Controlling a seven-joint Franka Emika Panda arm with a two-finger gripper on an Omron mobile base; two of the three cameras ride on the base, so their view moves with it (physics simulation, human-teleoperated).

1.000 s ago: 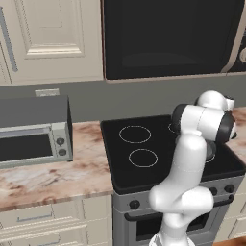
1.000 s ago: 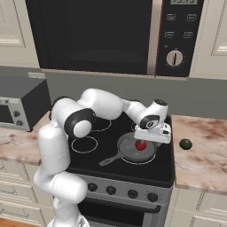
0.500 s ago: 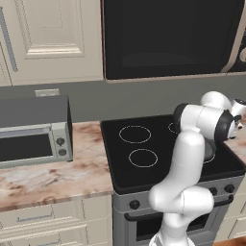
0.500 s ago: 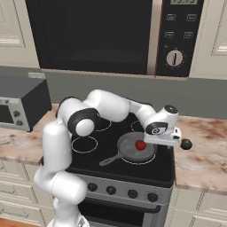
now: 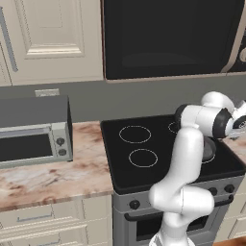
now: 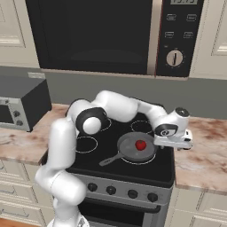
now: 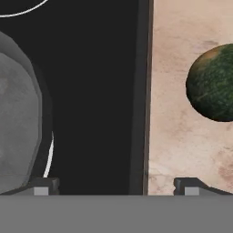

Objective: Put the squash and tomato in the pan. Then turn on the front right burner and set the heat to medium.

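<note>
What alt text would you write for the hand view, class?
A dark green squash lies on the marbled counter at right, beside the black stovetop. The grey pan sits at left, and the open gripper hovers between them.

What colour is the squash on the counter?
Dark mottled green with an orange-brown patch; the squash shows best in the hand view.

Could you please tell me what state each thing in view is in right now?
tomato: lying in the pan.
pan: on the stove's front right burner.
squash: on the counter right of the stove, not held.
gripper: open, empty, above the stove's right edge.
toaster oven: door closed.
</note>
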